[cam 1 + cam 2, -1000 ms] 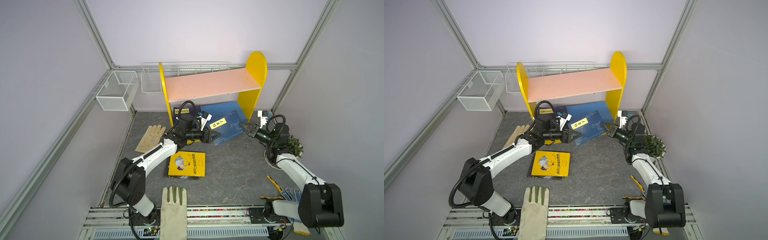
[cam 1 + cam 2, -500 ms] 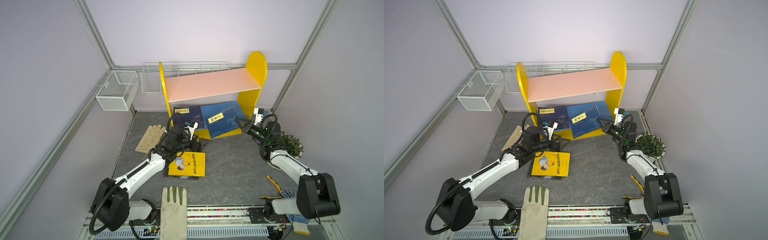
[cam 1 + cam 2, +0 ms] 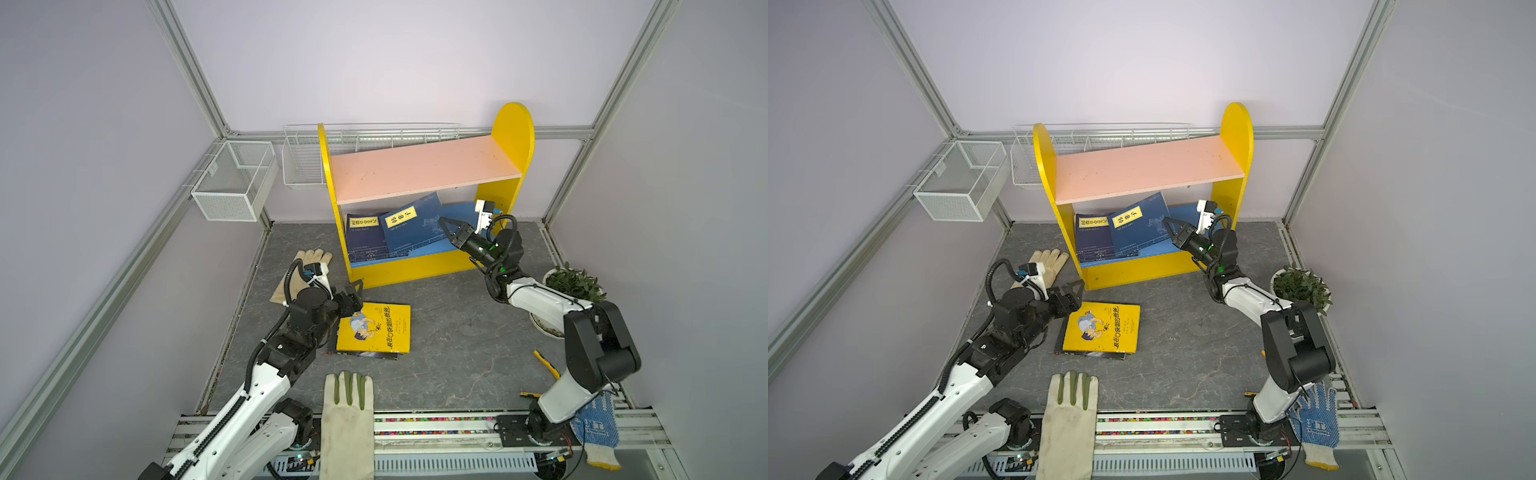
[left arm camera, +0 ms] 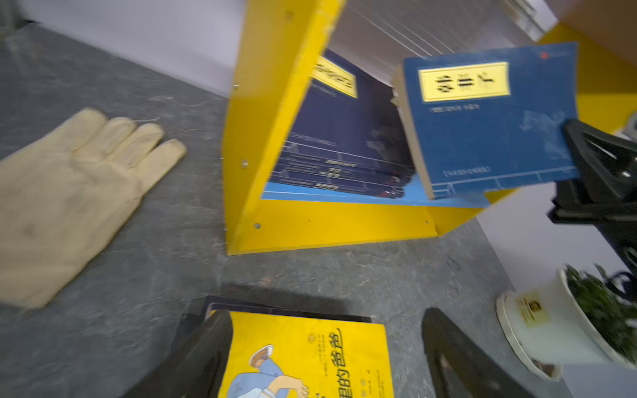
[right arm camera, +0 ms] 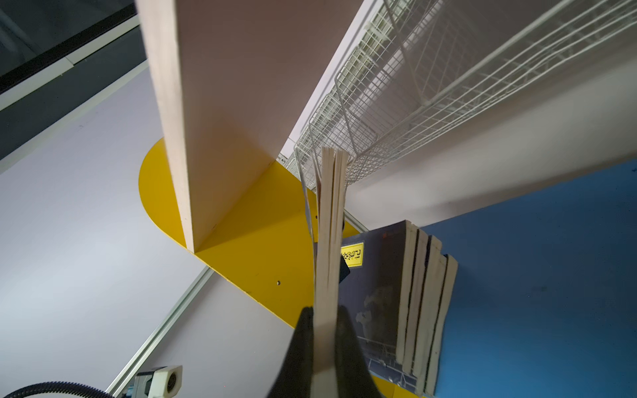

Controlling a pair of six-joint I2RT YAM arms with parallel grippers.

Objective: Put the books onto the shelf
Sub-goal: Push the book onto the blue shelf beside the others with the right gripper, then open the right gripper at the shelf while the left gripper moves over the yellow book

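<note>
Partway — navy books (image 3: 365,243) lie flat on the shelf (image 3: 424,166), lower board, the right gripper (image 3: 444,223) pinching another blue book (image 3: 415,228) there. The yellow book (image 3: 374,328) — seemingly a dark one (image 4: 282,308) beneath — lies on the floor (image 3: 449,332), left gripper (image 3: 355,291) spread over it.

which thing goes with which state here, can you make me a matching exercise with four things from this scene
Things:
1. yellow book
2. blue book
3. left gripper
4. potted plant

States:
a. open and empty
b. tilted in the lower tier of the shelf, pinched by the right gripper
c. lying flat in front of the shelf
d. standing to the right of the shelf

Pairs: 1-c, 2-b, 3-a, 4-d
</note>
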